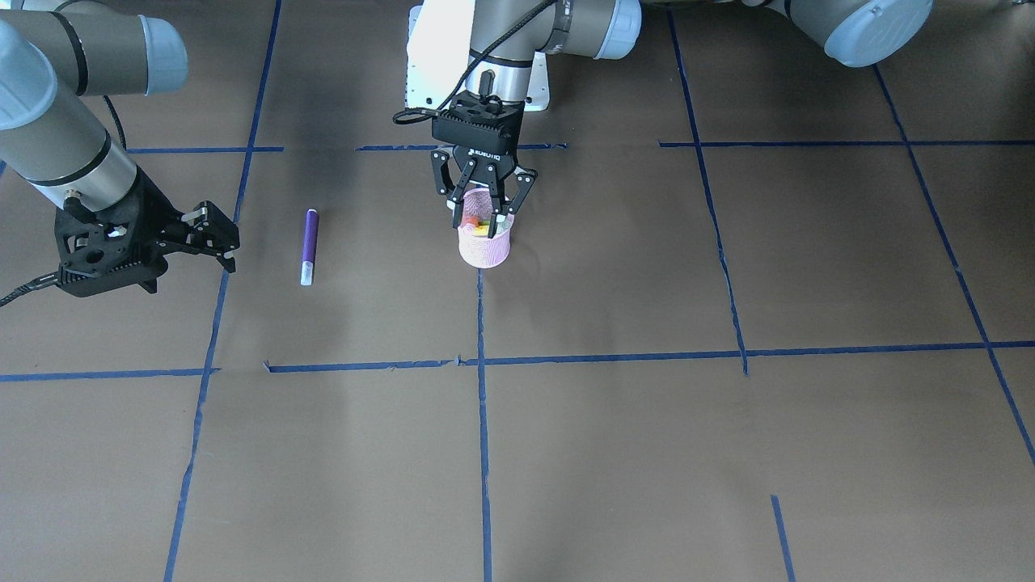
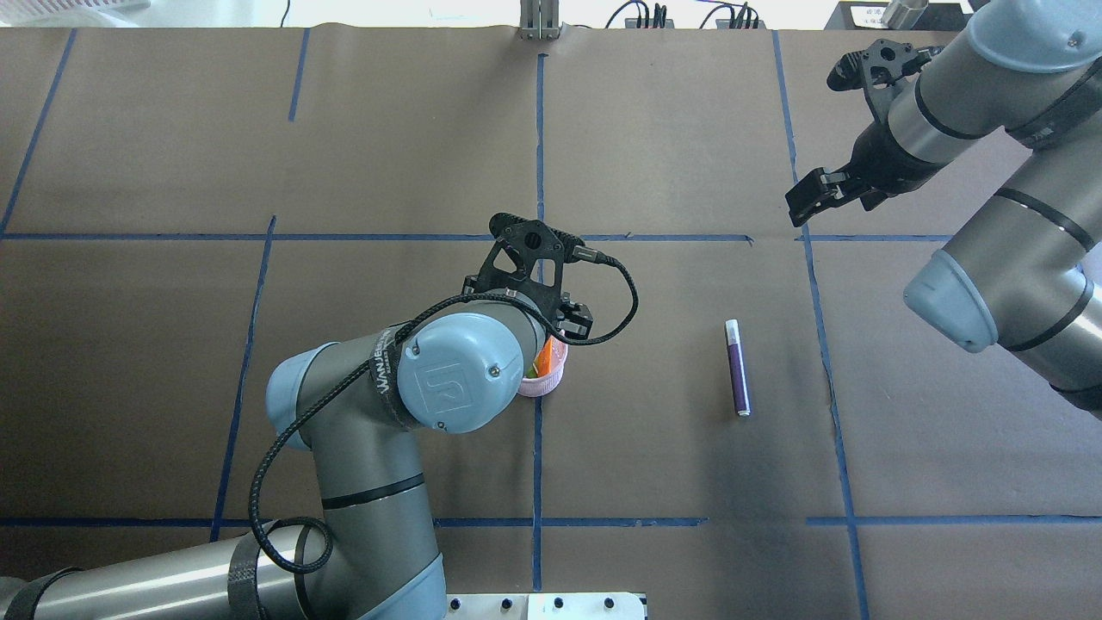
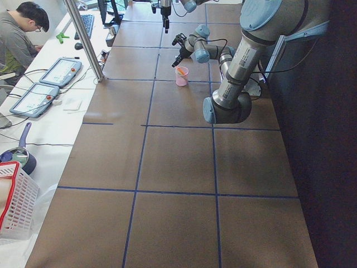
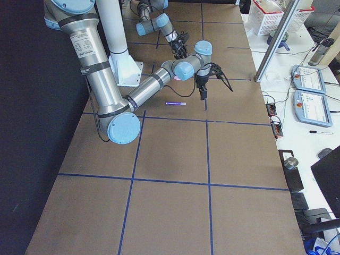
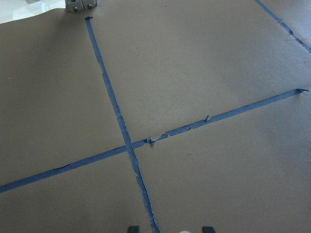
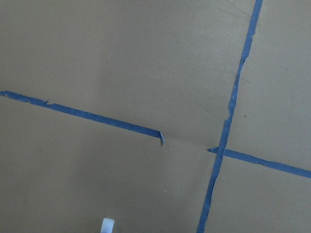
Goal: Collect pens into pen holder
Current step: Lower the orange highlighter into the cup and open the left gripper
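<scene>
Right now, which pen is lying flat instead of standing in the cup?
The purple pen, lying flat in the open; the others stand inside the pink cup.

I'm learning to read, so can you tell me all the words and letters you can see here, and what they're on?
"ROBOTIQ": on the black body of the left hand.
"UR": logo on the blue joint cap of the left arm.
"WANJE...": on the black strap beside that cap; the rest cannot be read.
Tablet screens on the side desk: too small to read.
</scene>
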Controlling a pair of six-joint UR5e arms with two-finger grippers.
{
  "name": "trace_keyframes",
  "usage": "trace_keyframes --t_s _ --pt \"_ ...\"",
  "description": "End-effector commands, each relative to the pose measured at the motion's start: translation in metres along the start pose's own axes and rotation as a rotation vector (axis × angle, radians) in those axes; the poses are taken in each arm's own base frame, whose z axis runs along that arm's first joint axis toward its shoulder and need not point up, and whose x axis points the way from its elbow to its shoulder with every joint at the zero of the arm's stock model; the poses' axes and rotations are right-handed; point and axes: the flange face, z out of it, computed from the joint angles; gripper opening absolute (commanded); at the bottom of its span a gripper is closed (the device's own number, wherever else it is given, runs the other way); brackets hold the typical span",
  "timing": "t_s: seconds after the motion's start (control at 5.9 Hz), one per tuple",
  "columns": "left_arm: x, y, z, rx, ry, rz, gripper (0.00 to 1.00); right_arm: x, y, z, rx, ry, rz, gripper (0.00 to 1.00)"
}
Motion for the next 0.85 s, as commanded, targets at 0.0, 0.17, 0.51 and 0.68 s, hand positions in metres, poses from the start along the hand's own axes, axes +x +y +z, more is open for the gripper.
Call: trace_keyframes --t_s 0.0,0.17,0.51,0.68 --pt "0.001 -0.002 -0.005 0.012 0.017 -0.004 0.88 0.0 0.0 0.0 0.0 0.0 0.001 1.0" --pt "0.001 -0.005 -0.011 0.01 0.031 0.001 0.97 0.0 0.0 0.0 0.0 0.0 0.001 1.0" --pt "-0.015 -0.017 -0.009 -0.048 0.046 -0.01 0.99 0.0 0.0 0.0 0.0 0.0 0.001 1.0" --pt "-0.047 -0.03 -0.001 -0.159 0.055 -0.034 0.99 0.0 0.0 0.0 -0.002 0.001 0.002 1.0"
